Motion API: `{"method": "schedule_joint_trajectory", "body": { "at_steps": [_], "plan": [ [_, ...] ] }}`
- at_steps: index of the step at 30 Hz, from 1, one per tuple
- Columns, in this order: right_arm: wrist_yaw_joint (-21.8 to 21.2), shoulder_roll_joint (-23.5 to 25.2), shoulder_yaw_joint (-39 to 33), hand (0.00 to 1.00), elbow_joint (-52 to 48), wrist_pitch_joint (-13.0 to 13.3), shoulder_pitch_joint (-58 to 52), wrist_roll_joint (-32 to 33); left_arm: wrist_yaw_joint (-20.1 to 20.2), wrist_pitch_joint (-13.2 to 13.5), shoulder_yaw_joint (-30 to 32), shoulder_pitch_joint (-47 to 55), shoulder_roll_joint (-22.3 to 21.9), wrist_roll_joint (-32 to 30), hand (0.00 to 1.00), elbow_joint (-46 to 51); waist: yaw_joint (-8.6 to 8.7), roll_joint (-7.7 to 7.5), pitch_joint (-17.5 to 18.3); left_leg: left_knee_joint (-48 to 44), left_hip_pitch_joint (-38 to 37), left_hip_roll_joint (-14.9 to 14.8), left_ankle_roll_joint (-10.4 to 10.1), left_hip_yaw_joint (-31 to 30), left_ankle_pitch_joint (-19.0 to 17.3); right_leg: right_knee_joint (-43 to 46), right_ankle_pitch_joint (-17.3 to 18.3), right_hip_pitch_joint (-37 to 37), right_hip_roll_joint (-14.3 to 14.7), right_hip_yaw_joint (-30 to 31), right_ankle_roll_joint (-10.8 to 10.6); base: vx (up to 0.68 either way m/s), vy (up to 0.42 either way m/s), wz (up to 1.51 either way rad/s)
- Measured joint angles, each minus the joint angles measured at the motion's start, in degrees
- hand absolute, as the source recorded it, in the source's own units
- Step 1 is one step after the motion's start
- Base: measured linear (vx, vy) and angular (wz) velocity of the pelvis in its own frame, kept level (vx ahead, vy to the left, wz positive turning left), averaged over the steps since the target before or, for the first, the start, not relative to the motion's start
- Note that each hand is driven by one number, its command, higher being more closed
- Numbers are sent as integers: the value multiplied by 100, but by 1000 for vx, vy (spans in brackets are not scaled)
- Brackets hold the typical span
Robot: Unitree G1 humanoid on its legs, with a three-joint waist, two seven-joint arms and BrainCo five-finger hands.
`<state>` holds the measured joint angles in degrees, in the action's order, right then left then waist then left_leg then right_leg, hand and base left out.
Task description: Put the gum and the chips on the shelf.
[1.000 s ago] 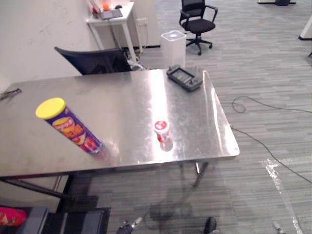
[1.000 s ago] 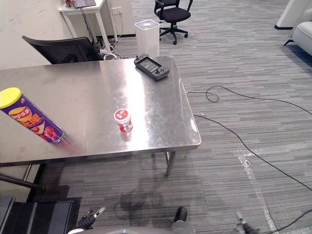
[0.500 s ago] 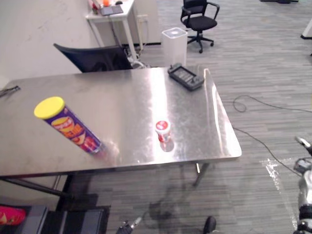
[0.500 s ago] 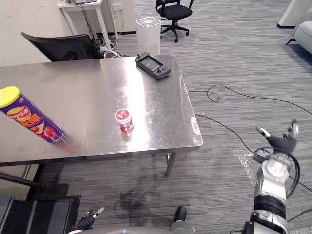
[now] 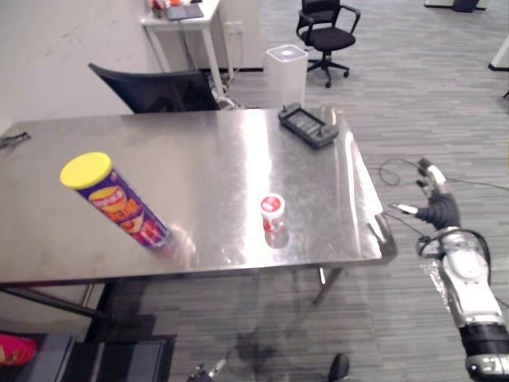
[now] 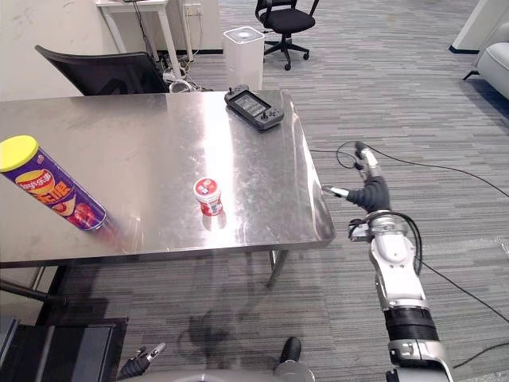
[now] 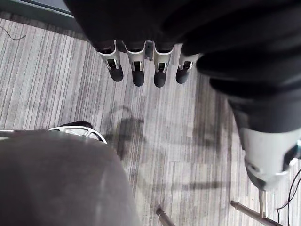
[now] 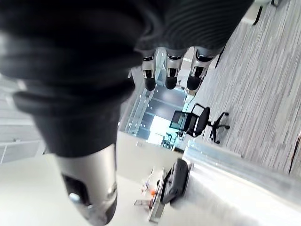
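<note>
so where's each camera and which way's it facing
Left eye view: head, looking down at steel table, chips can, gum tub; open right hand beyond its right end.
Right eye view: same scene, slightly offset.
Left wrist view: along open left hand, down at carpet.
Right wrist view: along right hand's fingers to the table edge and black handheld device, shared with eye views.

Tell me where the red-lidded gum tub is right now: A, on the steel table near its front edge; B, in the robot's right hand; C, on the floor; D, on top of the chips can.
A: the gum tub stands on the steel table, apart from the chips can, and the right hand is open and empty past the table's corner.
</note>
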<state>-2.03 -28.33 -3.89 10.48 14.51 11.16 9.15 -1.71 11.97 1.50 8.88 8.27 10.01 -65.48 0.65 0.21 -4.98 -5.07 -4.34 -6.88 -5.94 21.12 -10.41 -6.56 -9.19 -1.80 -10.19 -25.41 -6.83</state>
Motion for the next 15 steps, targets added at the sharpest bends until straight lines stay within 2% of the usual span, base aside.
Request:
{"method": "schedule_joint_trajectory", "body": {
  "at_steps": [7, 15],
  "plan": [
    [-479, -6, 921, 0, -411, 0, 1, 99, 15, -1, -9, 4, 6, -7, 0, -17, -95, -12, 0, 3, -17, 3, 2, 0, 0, -2, -12, 7, 0, 11, -2, 0, 0, 0],
    [-711, -5, 1710, 0, -530, -3, 10, 269, 14, -5, -108, 48, 35, -13, 0, -56, -116, -14, -2, 49, -84, 8, 9, 13, 5, -3, -28, 25, 10, 53, 3, -6, 0, -1]
  ]
}}
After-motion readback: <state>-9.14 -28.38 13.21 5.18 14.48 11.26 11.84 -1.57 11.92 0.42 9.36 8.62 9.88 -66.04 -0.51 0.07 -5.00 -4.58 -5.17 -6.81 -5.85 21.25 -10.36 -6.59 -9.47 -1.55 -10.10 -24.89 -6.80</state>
